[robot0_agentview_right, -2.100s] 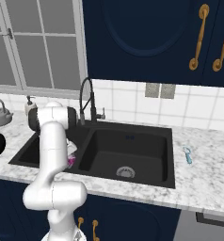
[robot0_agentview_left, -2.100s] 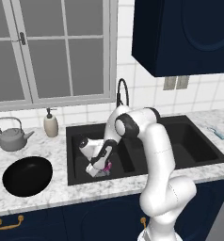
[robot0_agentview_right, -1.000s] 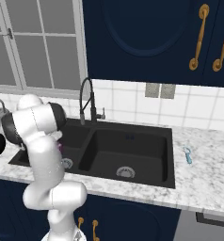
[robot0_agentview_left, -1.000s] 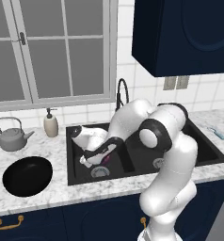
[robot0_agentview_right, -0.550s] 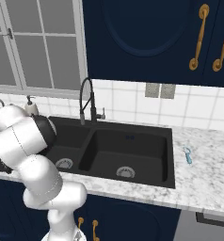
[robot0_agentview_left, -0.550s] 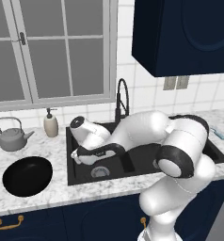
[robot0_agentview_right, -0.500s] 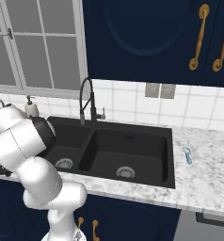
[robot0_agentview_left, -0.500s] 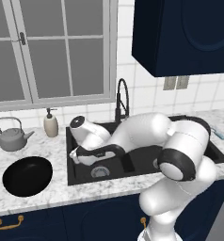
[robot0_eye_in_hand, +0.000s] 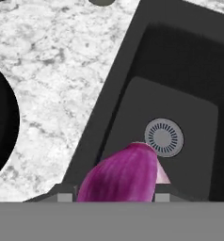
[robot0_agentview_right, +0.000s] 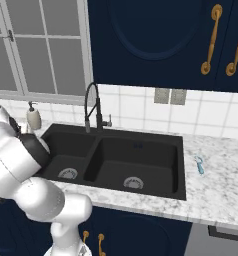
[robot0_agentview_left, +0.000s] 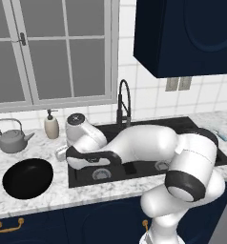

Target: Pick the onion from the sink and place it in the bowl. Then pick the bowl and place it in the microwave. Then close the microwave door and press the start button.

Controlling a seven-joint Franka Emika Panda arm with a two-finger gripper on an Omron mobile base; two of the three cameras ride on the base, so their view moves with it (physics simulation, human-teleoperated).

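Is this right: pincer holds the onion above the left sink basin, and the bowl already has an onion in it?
Not quite. The pincer does hold the onion above the left basin of the sink, but the bowl on the counter is empty; nothing lies in it. The left base view shows this.

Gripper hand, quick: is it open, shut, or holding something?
Gripper: shut on the onion, held above the sink.
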